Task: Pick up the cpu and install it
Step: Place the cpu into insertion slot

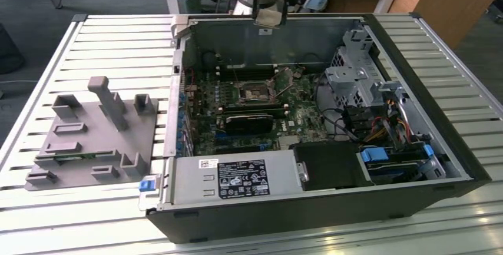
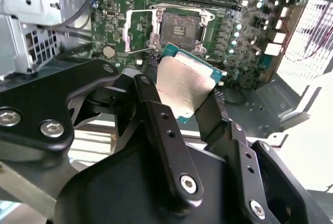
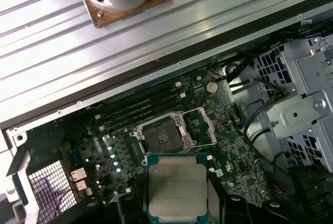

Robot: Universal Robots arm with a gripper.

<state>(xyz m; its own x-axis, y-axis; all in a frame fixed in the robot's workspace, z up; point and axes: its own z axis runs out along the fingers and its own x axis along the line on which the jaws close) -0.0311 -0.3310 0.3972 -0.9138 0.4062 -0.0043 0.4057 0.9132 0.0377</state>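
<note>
The black pincer (image 2: 179, 90) is clamped on the small flat square silvery-grey cpu (image 2: 187, 81), holding it tilted in the air above the open black computer case (image 1: 314, 222). Pickup looks done. The empty metal-framed motherboard socket (image 2: 179, 26) is not yet filled.

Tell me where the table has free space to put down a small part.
Free: the slatted table beyond the grey plate, the strip nearer the camera than that plate, and the strip on the exterior view's right of the computer case. Crowded: inside the case, with board, cables and drive cage. The hand holds the chip.
</note>
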